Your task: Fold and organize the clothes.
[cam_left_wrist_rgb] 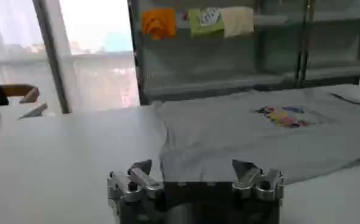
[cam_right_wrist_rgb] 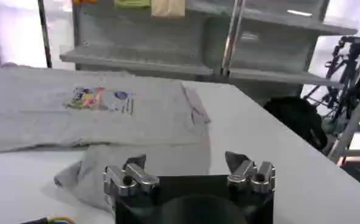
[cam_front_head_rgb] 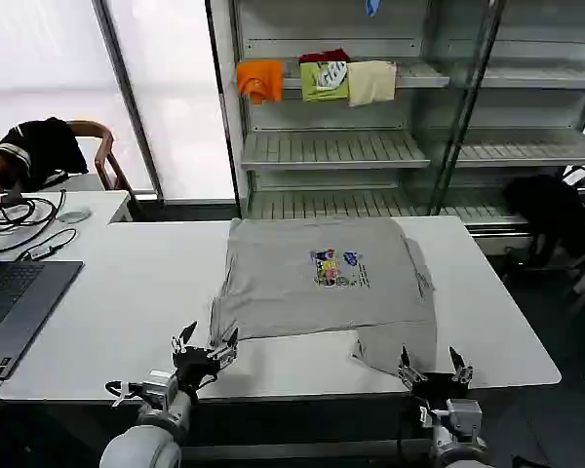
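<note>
table (cam_front_head_rgb: 127, 292) bare left of shirt (cam_front_head_rgb: 322, 278) | laptop (cam_front_head_rgb: 15, 307) blocks far left edge

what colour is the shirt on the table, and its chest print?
Grey-taupe shirt with a small multicoloured chest print; clearest in the head view.

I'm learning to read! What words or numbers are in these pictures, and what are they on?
None can be read.
Grey shirt: its colourful chest print has small lettering, too blurred to read.
Green cloth on the shelf: a white mark, too small to read.
Laptop: keys too small to read.
</note>
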Tool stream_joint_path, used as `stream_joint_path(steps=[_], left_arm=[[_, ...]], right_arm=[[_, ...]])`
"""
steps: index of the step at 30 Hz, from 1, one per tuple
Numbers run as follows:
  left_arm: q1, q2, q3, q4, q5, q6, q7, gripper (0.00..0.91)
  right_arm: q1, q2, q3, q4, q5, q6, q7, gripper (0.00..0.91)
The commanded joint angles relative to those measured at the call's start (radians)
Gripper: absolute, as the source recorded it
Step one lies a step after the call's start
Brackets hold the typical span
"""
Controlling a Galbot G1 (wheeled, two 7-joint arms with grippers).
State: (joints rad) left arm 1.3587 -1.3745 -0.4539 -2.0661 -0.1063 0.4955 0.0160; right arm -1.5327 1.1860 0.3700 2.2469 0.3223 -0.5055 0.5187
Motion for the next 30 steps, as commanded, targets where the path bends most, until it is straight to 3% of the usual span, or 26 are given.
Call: stream_joint_path(steps=[1, 25, 26, 27, 28, 29, 30], left_arm=[[-0.037, 0.011, 0.006, 0.049, -0.018, 0.028, 0.000, 0.907], [-0.061, 0.013, 0.018, 0.103, -0.034, 0.041, -0.002, 0.907], [-0.063, 0.013, 0.018, 0.107, -0.037, 0.041, -0.002, 0.846], [-0.065, 0.013, 0.018, 0.111, -0.042, 0.041, -0.001, 0.595], [-0.065, 0.014, 0.019, 0.114, -0.045, 0.042, 0.000, 0.171], [-0.065, 0.015, 0.020, 0.116, -0.049, 0.045, 0.000, 0.071], [-0.065, 0.016, 0.020, 0.117, -0.050, 0.046, 0.000, 0.030]], right_arm=[[-0.011, 0.006, -0.001, -0.003, 0.009, -0.003, 0.011, 0.907], [0.015, 0.042, -0.022, -0.101, -0.014, 0.034, 0.006, 0.907], [0.018, 0.044, -0.023, -0.104, -0.015, 0.034, 0.003, 0.907], [0.020, 0.044, -0.025, -0.106, -0.016, 0.034, 0.002, 0.907], [0.022, 0.045, -0.026, -0.108, -0.017, 0.034, 0.001, 0.907], [0.023, 0.045, -0.026, -0.108, -0.017, 0.034, 0.000, 0.846], [0.025, 0.046, -0.028, -0.110, -0.017, 0.035, -0.003, 0.343]])
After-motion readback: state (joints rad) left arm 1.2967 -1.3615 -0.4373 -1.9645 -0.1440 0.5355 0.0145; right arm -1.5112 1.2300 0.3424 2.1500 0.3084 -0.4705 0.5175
